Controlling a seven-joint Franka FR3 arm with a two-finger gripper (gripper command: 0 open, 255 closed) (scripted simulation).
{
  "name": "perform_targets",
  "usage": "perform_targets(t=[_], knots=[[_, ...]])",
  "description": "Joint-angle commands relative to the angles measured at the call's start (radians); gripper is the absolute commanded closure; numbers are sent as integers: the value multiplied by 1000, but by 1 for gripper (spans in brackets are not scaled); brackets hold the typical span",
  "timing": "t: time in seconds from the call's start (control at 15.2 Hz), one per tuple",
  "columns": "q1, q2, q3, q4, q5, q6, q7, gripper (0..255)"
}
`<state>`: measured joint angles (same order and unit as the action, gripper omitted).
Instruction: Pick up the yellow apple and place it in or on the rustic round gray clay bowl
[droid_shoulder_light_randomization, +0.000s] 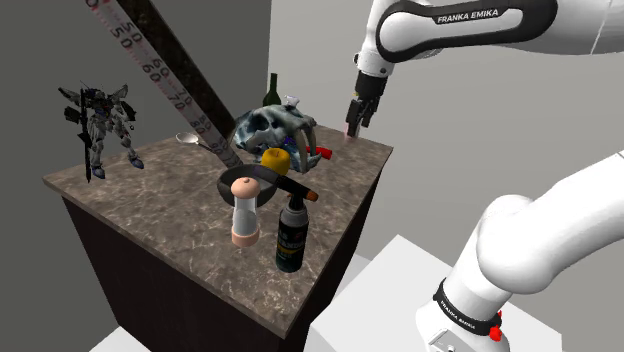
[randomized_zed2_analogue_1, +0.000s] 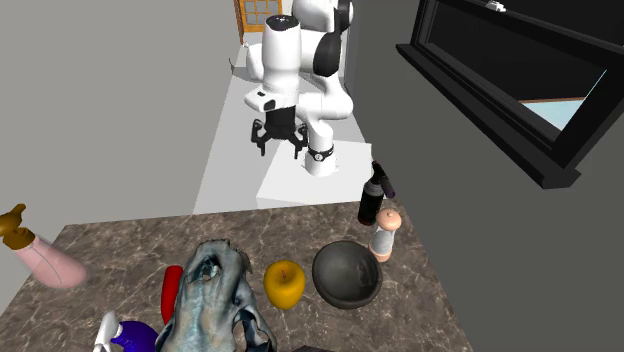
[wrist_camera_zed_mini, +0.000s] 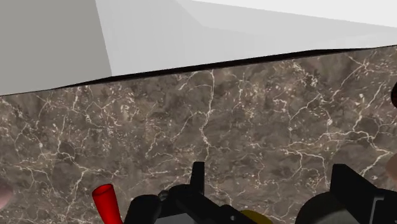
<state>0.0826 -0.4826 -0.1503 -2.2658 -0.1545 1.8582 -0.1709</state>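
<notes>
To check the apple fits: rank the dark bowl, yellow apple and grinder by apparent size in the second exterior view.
1. dark bowl
2. yellow apple and grinder: alike, grinder farther off, so unranked

Skull (droid_shoulder_light_randomization: 275, 128), toy robot (droid_shoulder_light_randomization: 100, 125), dark bottle (droid_shoulder_light_randomization: 271, 88), grinder (droid_shoulder_light_randomization: 244, 210), black canister (droid_shoulder_light_randomization: 292, 236) on marble counter (droid_shoulder_light_randomization: 150, 205).

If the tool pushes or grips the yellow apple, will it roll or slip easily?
Probably apt to roll: the yellow apple looks round and sits on a flat countertop. Its skin looks smooth, so it may slip when squeezed. It seems rigid.
</notes>
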Motion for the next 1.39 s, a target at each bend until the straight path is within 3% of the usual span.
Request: perform_targets(t=[0.0, 0.66, 1.32], knots=[[14, 64, -14, 20, 1, 62, -46, 0], [73, 399, -46, 193, 61, 290, -272, 0], [89, 709, -11, 446, 143, 403, -475, 0]])
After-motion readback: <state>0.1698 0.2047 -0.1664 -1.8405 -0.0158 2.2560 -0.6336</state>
